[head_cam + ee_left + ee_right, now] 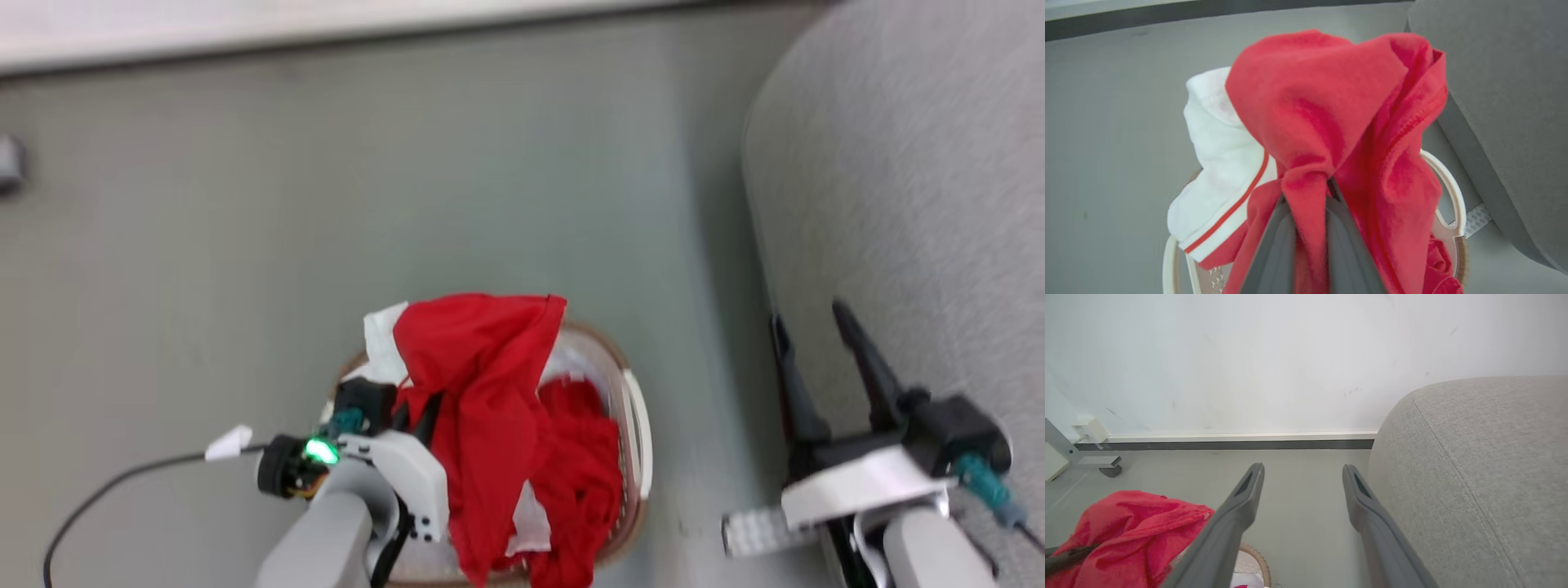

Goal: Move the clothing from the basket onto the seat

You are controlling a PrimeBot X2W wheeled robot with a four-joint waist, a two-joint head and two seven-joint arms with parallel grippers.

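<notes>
- The left hand (pixel 1306 185) is pinched narrow on a bunched fold of a red garment (pixel 1323 102). The cloth peaks past the fingertips and drapes down both sides. A white panel (pixel 1220 163) with a red stripe hangs at the left of the left wrist view.
- In the head view that garment sits at lower centre, draped over the basket (pixel 638 408), whose rim shows to its right. More of the clothing (pixel 584 465) lies crumpled inside, at the lower right of the held piece.
- The right hand (pixel 808 320) stands wide and holds nothing, at the lower right of the head view. It is just beside the rounded edge of the seat (pixel 914 163), which takes up the right side. Grey floor (pixel 245 245) lies between basket and seat.
- The fabric looks light and limp, neither fragile nor slippery. It will likely sag and trail below the grip, so loose ends could catch the rim or drag the other piece along.
- A pinch on a gathered fold, as here, should hold well. For the piece in the basket, a raised ridge or a thick hem looks a better hold than a flat layer.
</notes>
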